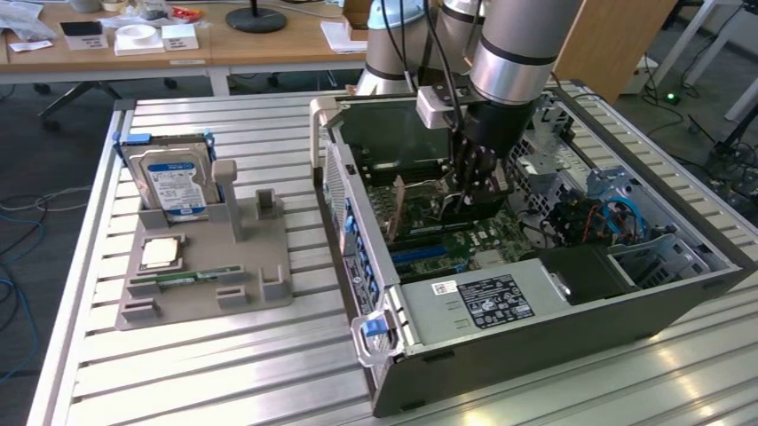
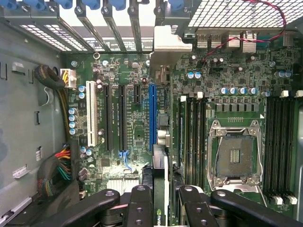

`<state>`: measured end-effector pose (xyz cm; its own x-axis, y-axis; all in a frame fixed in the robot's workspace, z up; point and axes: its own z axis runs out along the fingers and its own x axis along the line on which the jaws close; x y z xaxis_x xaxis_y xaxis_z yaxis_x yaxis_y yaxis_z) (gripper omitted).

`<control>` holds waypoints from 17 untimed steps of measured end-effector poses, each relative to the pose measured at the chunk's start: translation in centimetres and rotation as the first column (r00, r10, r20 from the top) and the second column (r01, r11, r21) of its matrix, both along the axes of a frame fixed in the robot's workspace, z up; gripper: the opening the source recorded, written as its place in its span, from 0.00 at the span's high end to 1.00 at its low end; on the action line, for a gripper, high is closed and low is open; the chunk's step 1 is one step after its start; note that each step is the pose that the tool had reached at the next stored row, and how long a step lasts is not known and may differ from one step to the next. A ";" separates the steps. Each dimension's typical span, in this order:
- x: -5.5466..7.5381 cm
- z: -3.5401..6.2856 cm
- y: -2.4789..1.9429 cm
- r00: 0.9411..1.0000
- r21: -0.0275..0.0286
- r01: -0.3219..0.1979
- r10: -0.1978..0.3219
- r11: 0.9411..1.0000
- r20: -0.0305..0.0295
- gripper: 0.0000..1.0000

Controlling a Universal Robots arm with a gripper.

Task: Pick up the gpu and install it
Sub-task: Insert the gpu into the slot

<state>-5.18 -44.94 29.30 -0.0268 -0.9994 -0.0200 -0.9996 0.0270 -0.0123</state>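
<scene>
The black multi-finger end effector (image 2: 163, 204) is closed about halfway, its fingers (image 2: 139, 205) clamping the thin green circuit-card gpu with a silvery end bracket (image 2: 169, 45) edge-on; the gpu hangs just beside the long blue expansion slot (image 2: 152, 116) of the green motherboard (image 2: 236, 80), inside the open grey computer case (image 1: 533, 311); the case lies on the slatted metal desk (image 1: 237, 373), near a grey parts holder (image 1: 255, 288) with a silver hard drive (image 1: 176, 186).

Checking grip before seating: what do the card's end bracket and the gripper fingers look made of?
End bracket of the card: bare sheet metal, likely steel; silvery, bent, reflective. Fingers: matte black, plastic or coated metal, unclear which; bolt heads look metallic.
</scene>
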 end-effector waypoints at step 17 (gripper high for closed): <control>-0.1 -0.45 0.00 1.000 0.000 0.000 0.000 1.000 0.000 0.74</control>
